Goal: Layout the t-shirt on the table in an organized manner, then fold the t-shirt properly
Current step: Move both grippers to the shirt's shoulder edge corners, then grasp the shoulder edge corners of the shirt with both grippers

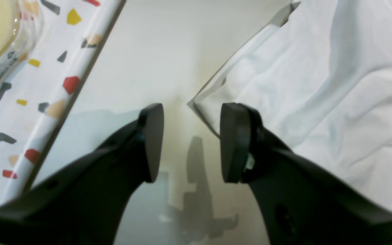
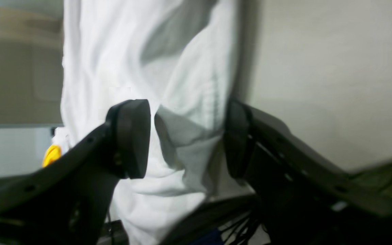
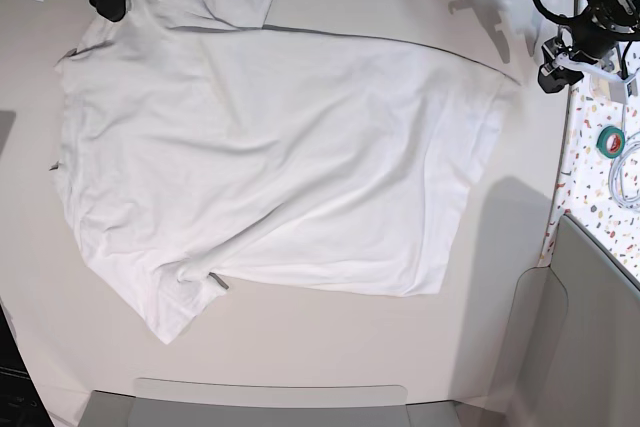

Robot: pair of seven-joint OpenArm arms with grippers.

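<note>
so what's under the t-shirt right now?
Only the table shows around the t-shirt, which lies spread flat on it in the base view. Whatever sits beneath the fabric is covered; no bulge suggests an object, but that cannot be confirmed.

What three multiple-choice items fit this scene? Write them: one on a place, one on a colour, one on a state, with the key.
1. The green tape roll lies: A) on the t-shirt B) on the speckled panel C) in a gripper.
2. The t-shirt is: A) blue B) white C) black.
3. The left gripper is: A) open above the table B) shut on a sleeve C) shut on the tape.
Key: 1 B, the base view shows it on the panel; 2 B, the cloth is plain white; 3 A, its wrist view shows the jaws apart with nothing between them.
</note>
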